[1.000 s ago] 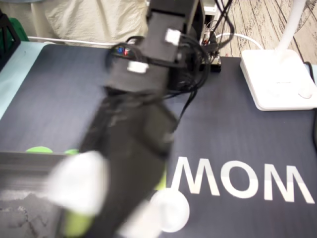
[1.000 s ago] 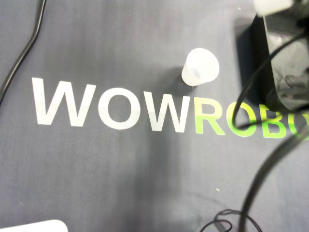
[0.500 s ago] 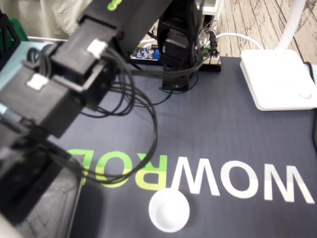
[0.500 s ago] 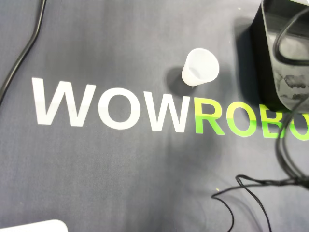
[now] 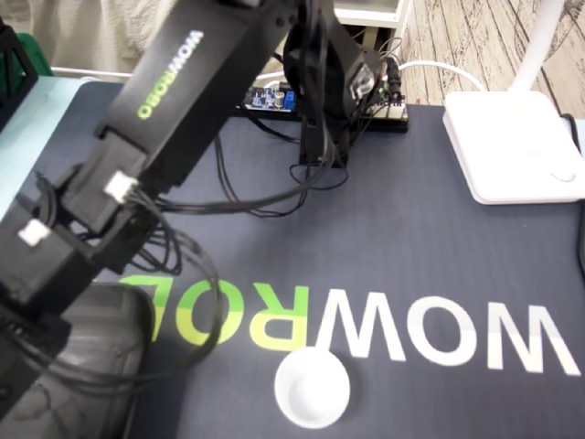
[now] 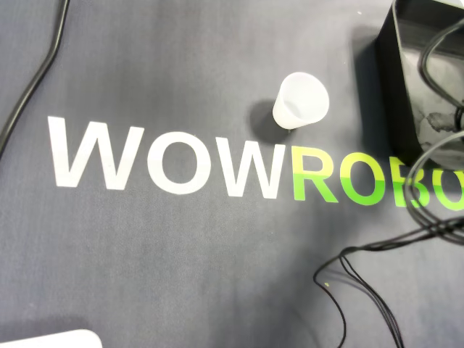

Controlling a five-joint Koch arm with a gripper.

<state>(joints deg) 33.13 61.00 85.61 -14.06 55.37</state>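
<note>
A small white plastic cup [image 5: 313,388] stands upright on the dark mat, just below the letter W; the overhead view shows this cup [image 6: 300,100] above the W and R. The black arm [image 5: 174,110] reaches from its base at the back down to the lower left of the fixed view. Its far end [image 5: 27,302] runs past the frame edge over a black bin [image 5: 87,366], so the fingers are hidden. In the overhead view only the arm's cables [image 6: 384,290] and the bin [image 6: 424,87] show. The arm stays well clear of the cup.
A white lamp base [image 5: 512,146] sits at the back right of the mat; a corner of this lamp base [image 6: 51,339] shows in the overhead view. A black cable [image 6: 32,80] lies along the right side. The arm's base and circuit board [image 5: 320,101] stand at the back.
The arm has swung from beside the cup toward the left in the fixed view and lowered over the bin, leaving the overhead view except for trailing cables. The cup has not moved.
</note>
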